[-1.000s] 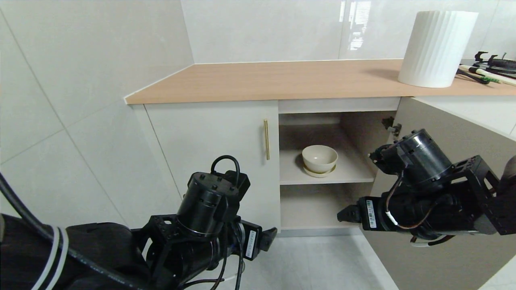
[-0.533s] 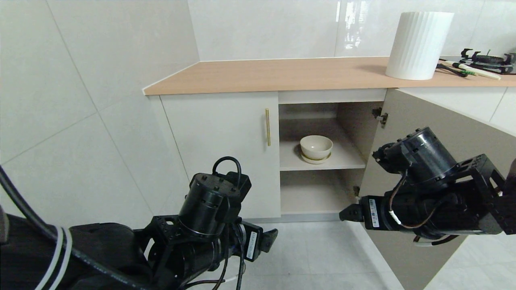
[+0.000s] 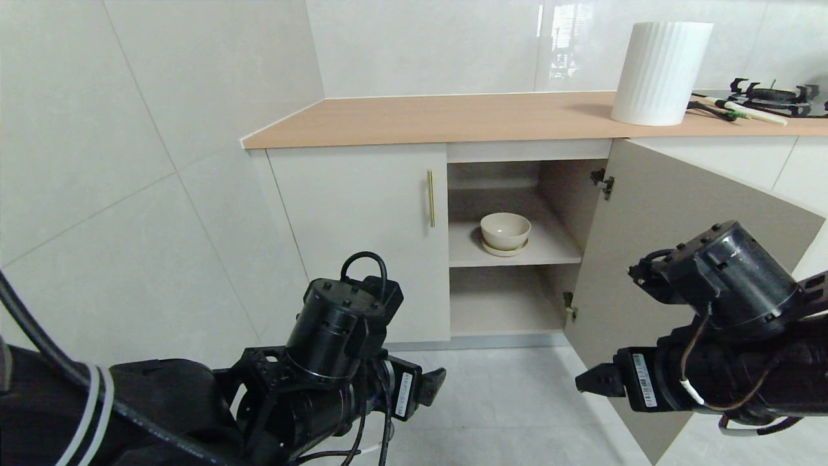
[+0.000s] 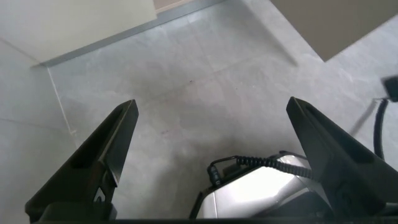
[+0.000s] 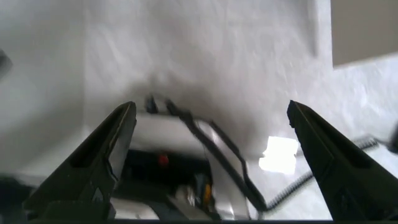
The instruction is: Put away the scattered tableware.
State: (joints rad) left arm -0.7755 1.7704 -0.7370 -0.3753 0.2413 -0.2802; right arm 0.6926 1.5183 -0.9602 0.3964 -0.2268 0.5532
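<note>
We see bowl (image 3: 505, 229) on saucer (image 3: 491, 249), upper cabinet shelf (image 3: 550, 251). Left fingers (image 4: 102, 158), right fingers (image 5: 99, 162) spread wide, both empty. We'd shut door (image 3: 647, 226) next: push near free edge, slowly.

cream bowl (image 3: 505, 230), white ribbed canister (image 3: 660, 71)

plate (image 3: 501, 252): mostly covered by bowl (image 3: 505, 229) | utensils (image 3: 737, 110): too small to tell | cabinet door (image 3: 647, 213): lower edge behind right arm (image 3: 724, 375)
</note>
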